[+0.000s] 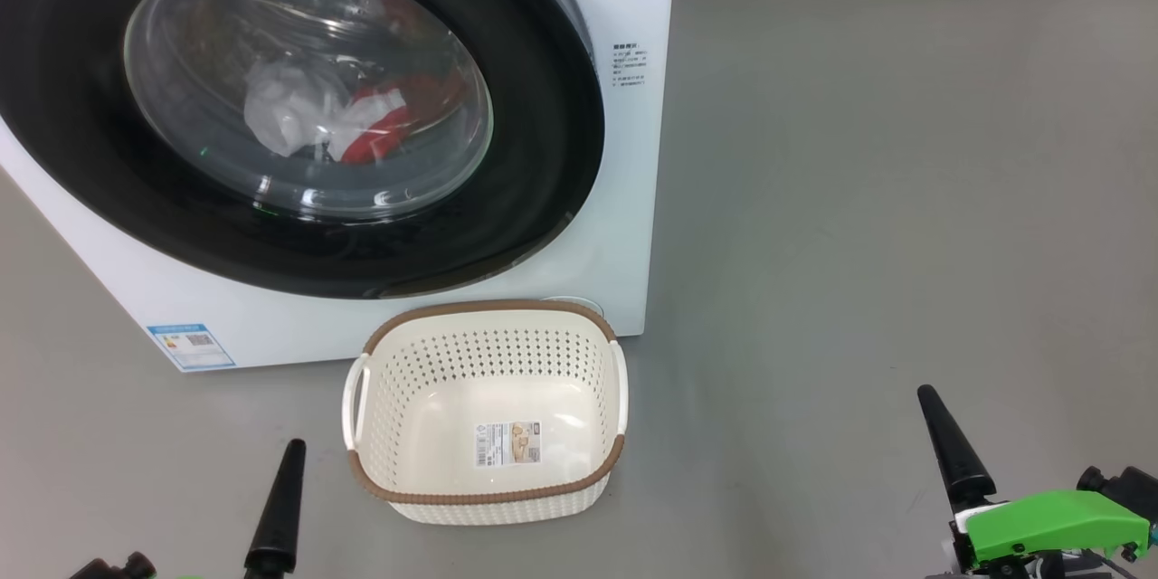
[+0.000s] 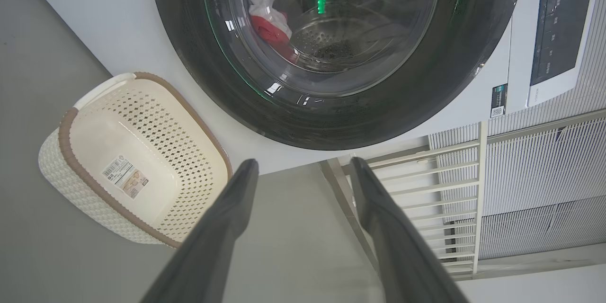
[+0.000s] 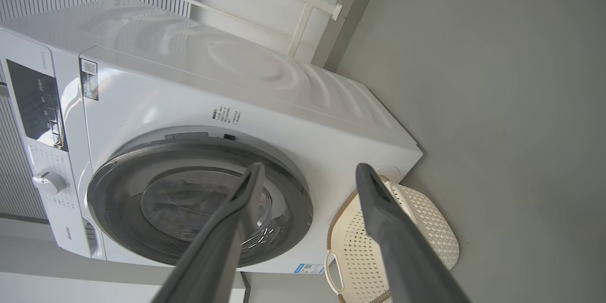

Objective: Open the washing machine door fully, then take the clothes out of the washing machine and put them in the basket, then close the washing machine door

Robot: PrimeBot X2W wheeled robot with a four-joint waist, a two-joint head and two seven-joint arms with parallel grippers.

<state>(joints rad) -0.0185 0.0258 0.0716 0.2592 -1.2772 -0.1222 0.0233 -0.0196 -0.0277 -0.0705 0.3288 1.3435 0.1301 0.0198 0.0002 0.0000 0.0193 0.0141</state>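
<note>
Splayed, empty: left gripper [image 2: 303, 163], right gripper [image 3: 307, 168]. washing machine door [image 1: 543, 109] slightly ajar; basket [image 1: 488, 306] at its 6 o'clock. Risk: grip slipping off glossy rim.

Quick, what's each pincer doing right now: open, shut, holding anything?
Left pincer: open, holding nothing.
Right pincer: open, holding nothing.

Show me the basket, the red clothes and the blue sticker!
basket [image 1: 493, 498], head view, brown front rim.
red clothes [image 1: 412, 104], head view, a bright red fold.
blue sticker [image 1: 191, 346], head view, its middle.
</note>
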